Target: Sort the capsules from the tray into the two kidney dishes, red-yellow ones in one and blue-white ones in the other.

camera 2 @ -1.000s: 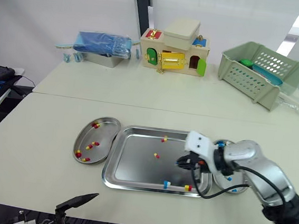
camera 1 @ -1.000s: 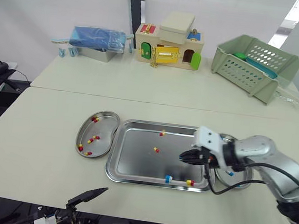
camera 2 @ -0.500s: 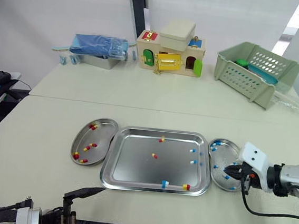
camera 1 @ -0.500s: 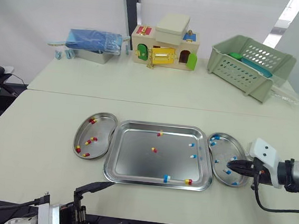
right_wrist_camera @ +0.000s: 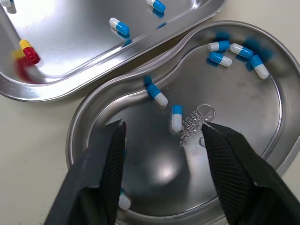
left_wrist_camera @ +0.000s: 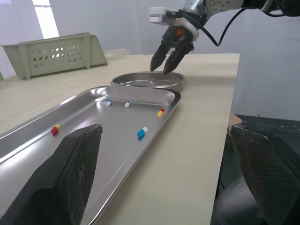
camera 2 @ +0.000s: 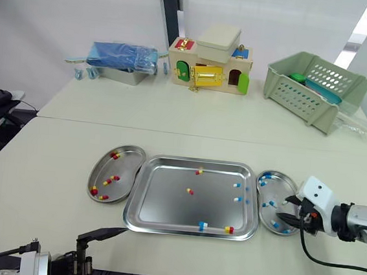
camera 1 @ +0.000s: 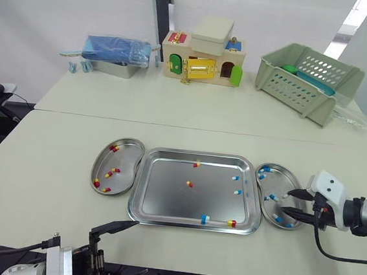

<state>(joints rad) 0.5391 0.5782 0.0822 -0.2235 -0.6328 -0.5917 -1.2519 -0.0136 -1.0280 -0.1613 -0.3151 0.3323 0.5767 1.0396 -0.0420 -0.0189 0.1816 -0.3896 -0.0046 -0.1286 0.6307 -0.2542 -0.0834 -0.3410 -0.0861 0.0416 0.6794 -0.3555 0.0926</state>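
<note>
Capsules lie in three places on the table (camera 1: 51, 164). The steel tray (camera 1: 165, 191) sits in the middle near the front edge, with a kidney dish close against each short side. Six capsules are scattered in the tray, three red-yellow and three blue-white. One red-yellow capsule (camera 1: 196, 164) is near the far rim, another is near the middle, and the third is at the near rim towards the right. Just beside that third one lies a blue-white capsule (camera 1: 205, 219), and the other two blue-white ones are on the tray's right side. The left dish (camera 1: 128, 159) holds only red-yellow capsules, five as far as can be made out. The right dish (camera 1: 282, 184) holds several blue-white capsules, some bunched at one end and a few loose across the floor. The right gripper (camera 1: 288, 205) reaches in from the right, low over the right dish. Its two black fingers are spread apart and hold nothing, and its wrist view shows a blue-white capsule (right_wrist_camera: 176, 117) lying in the dish between them. The left gripper (left_wrist_camera: 165, 127) hangs low at the front edge of the table, left of the tray. Its fingers are set wide apart and empty, touching nothing. At the back of the table stand a tin with a blue bundle (camera 1: 117, 48), a wooden toy house (camera 1: 204, 58) and a green basket (camera 1: 306, 74), well apart from the tray.
</note>
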